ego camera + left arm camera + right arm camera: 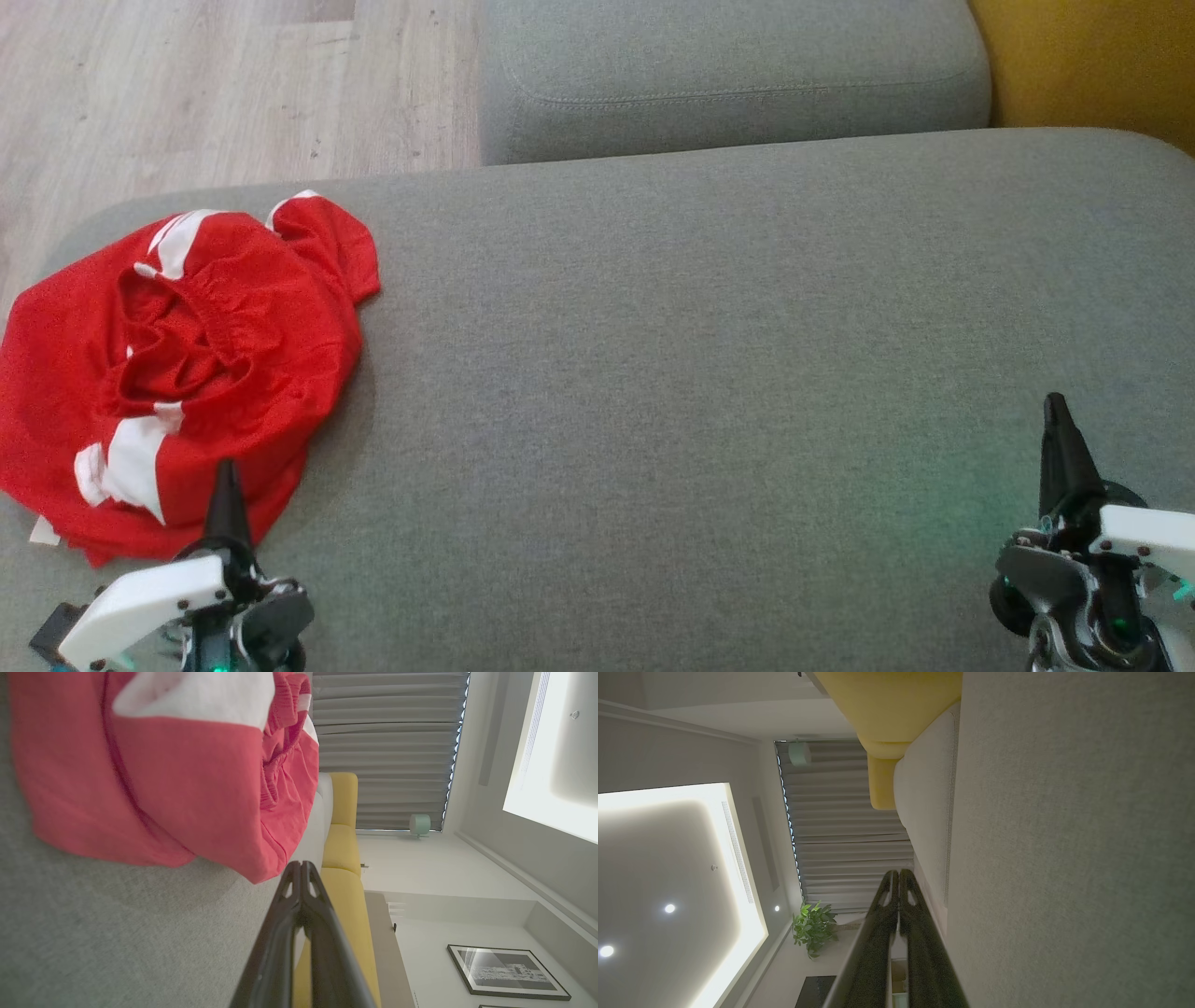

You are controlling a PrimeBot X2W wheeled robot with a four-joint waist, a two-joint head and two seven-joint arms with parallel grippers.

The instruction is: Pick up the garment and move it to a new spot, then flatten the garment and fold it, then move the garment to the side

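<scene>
Nearest us, our left gripper (226, 471) at seven o'clock and right gripper (1056, 411) at five o'clock are pressed shut and empty, so we should part the left fingers (278, 947) and pinch the waistband (219, 327) of the crumpled red shorts (187, 373) at nine o'clock on the grey sofa seat (700, 373).

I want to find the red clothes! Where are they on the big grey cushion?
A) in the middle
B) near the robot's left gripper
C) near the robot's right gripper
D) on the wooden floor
B: the crumpled red garment lies at the left end of the grey cushion, right by the left gripper.
</scene>
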